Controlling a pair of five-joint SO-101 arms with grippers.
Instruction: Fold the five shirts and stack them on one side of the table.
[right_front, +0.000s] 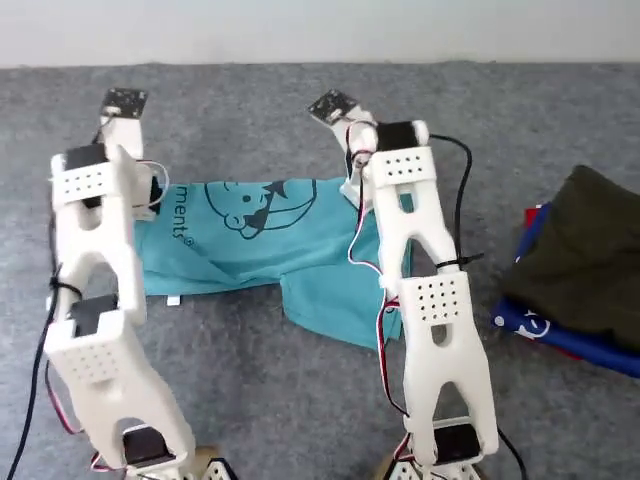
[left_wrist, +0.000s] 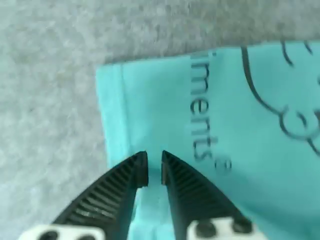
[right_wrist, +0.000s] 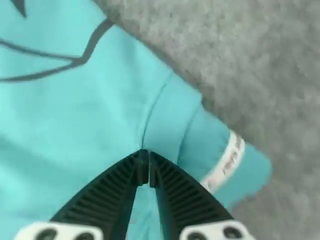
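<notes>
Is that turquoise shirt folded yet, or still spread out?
Partly folded, it seems: the teal shirt lies as a narrow band on the table, one flap sticking out.

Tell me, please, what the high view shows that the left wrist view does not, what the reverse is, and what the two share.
The high view adds the left arm and right arm standing over the spread teal shirt, plus a stack of folded shirts beyond the right arm, a dark olive one on top. The left wrist view adds the left gripper close over the shirt's stitched hem. Both share the teal shirt, its dark print and the grey table.
</notes>
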